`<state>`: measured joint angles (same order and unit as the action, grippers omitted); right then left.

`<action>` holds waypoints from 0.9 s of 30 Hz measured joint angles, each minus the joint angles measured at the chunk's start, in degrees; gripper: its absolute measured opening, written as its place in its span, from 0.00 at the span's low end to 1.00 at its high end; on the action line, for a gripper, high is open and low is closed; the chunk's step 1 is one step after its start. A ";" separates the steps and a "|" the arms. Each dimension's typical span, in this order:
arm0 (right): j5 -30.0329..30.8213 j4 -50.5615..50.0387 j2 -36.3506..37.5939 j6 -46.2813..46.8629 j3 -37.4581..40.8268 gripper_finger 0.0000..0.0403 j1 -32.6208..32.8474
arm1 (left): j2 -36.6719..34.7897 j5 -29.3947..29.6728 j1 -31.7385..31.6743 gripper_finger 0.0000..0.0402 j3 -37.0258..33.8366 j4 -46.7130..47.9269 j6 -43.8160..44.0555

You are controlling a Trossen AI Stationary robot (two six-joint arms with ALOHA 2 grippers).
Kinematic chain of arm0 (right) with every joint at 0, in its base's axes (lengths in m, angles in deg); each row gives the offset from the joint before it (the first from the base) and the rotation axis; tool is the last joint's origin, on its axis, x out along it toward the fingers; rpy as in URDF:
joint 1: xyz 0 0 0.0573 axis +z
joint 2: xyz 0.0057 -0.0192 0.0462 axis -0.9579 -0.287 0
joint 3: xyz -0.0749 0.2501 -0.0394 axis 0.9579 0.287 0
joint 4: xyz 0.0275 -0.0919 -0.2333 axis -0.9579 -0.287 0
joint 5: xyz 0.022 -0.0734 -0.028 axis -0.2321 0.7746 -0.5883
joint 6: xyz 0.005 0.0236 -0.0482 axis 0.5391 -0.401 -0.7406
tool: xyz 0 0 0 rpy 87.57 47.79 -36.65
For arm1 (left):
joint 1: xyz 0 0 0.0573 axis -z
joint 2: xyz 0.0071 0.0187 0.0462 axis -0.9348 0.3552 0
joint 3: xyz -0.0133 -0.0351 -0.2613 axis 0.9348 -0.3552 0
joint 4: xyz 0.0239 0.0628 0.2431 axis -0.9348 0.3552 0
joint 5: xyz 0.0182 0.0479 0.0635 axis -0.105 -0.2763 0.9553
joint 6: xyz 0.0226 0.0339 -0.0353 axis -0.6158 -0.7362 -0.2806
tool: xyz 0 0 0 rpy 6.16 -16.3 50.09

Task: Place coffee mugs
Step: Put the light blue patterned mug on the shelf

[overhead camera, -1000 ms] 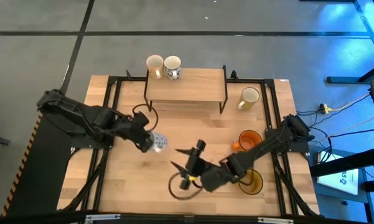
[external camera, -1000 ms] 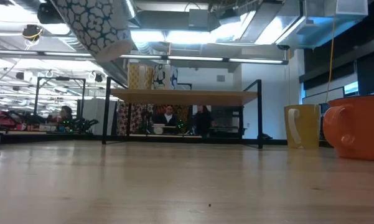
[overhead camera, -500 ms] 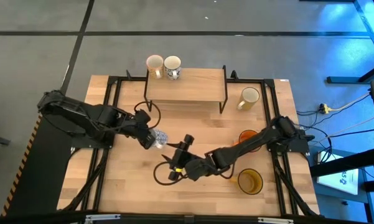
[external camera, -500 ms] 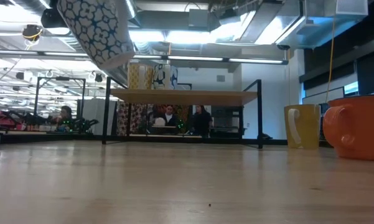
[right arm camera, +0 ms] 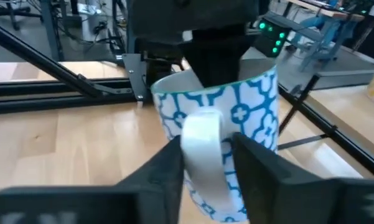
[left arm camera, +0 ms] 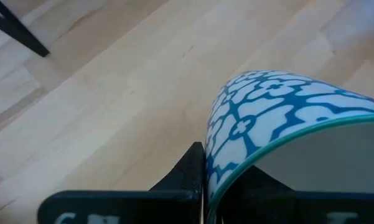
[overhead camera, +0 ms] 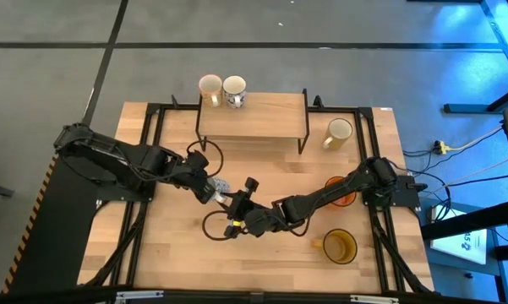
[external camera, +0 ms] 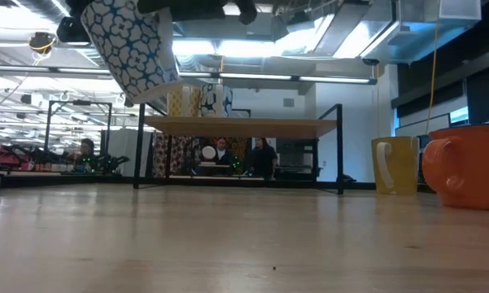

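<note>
Since a second ago, the right arm has stretched far across toward the middle left of the high view. Now the right gripper (overhead camera: 237, 205) sits right up against the white mug with the blue flower pattern (overhead camera: 219, 187). The left gripper (overhead camera: 204, 183) holds that mug up in the air. This looks like a hand-over from one arm to the other.

Also in the high view, two white mugs (overhead camera: 222, 86) stand at the top, by the back edge of the small wooden shelf with black legs (overhead camera: 254, 116). A cream mug (overhead camera: 339, 131) stands at the upper right. The orange mug (overhead camera: 341, 192) and the see-through yellow mug (overhead camera: 339, 246) are at the right.

In the low view, the patterned mug hangs at the upper left, tipped over, well above the wooden table (external camera: 244, 244).

In the left wrist view, the mug's rim fills the right side. One dark finger (left arm camera: 190, 171) presses outside the rim and the other sits inside, so the jaws pinch the wall.

In the right wrist view, the mug's white handle (right arm camera: 203, 155) sits between the two open fingers (right arm camera: 264, 174). They have not squeezed it yet.
</note>
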<state>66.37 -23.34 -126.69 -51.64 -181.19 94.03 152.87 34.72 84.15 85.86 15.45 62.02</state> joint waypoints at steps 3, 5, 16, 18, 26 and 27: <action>-0.33 -0.76 -0.03 -0.69 0.00 0.15 0.00 | 0.37 -0.27 -0.07 0.04 0.00 0.06 0.16; -0.47 -1.51 -0.03 -1.19 -0.01 0.10 0.04 | 0.37 -0.33 -0.07 0.05 0.00 0.15 0.58; -0.07 -1.33 0.09 -0.91 0.00 0.10 0.12 | -3.80 -1.14 -0.06 0.24 0.07 1.40 -3.28; 0.62 -1.86 0.77 -0.79 0.04 0.10 0.15 | -6.82 -1.24 -0.02 0.24 0.07 1.50 -4.58; 7.05 -1.33 5.09 -0.85 0.04 0.10 -0.21 | -21.70 0.87 -0.02 0.24 0.17 1.68 -10.80; 8.93 -1.15 5.67 -1.07 0.04 0.10 -0.44 | -23.39 1.54 -0.02 0.24 0.17 1.71 -11.96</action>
<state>75.31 -24.49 -121.03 -52.71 -181.15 93.59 129.48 36.26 84.13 86.04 17.17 50.06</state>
